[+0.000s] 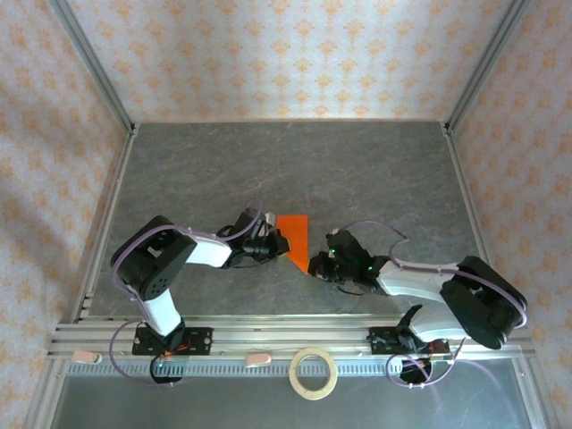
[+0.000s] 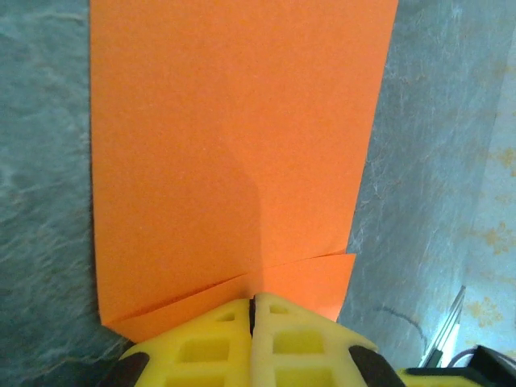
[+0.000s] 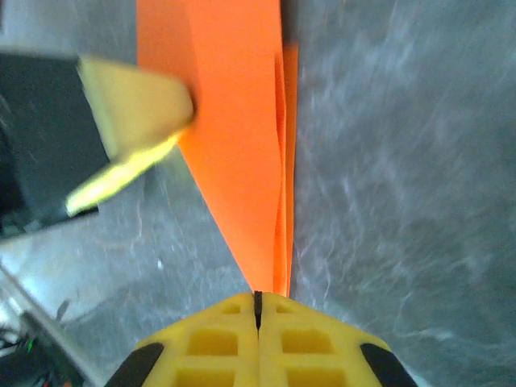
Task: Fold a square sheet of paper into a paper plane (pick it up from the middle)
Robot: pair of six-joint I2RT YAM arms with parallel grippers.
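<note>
Near the middle of the tabletop (image 1: pixel 384 170), a little toward its near edge, lies the paper plane (image 1: pixel 295 234), half made: a narrow orange strip, square at its far end and slanting to a point at its near end.

My left gripper (image 1: pixel 280 244) has its fingers closed flat together, tips set on the sheet's left edge. My left wrist view shows the paper (image 2: pixel 234 145) with a small flap turned over right at those tips (image 2: pixel 252 310). I judge I am there to pin the layers so nothing slides.

My right gripper (image 1: pixel 315 265) is closed too, at the near point. From its wrist the orange layers (image 3: pixel 238 121) run straight into the seam of my fingers (image 3: pixel 258 302). I cannot tell whether paper is nipped there or only pressed. Anchoring side and tip together should keep the crease lined up.
</note>
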